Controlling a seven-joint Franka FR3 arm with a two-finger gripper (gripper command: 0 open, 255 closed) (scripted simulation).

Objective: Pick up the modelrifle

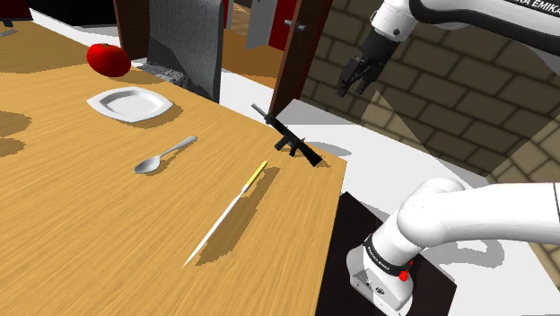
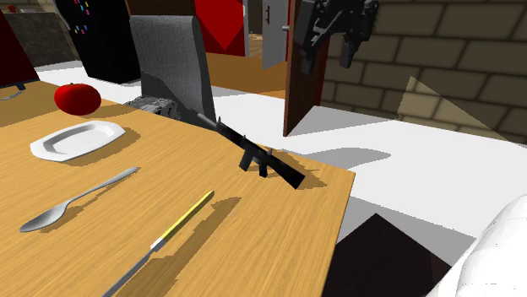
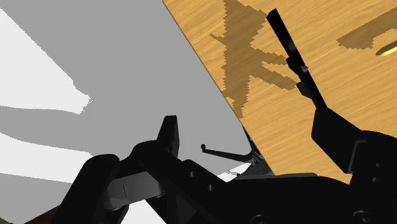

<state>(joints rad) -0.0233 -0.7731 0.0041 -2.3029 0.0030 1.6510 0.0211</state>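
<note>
Approach stage, nothing grasped yet. Gripper (image 1: 356, 79) high, fingers spread wide, empty. Model rifle (image 1: 289, 139) upright on wooden table (image 1: 108, 224), well below gripper, near the table's edge. Long axis diagonal: barrel towards grey chair (image 1: 184, 40), stock towards table corner. Next: descend, set jaws across the body, close.

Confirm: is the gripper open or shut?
Open. In the wrist view the gripper has its fingers well apart, clasping nothing; the rifle sits on the table beyond.
</note>
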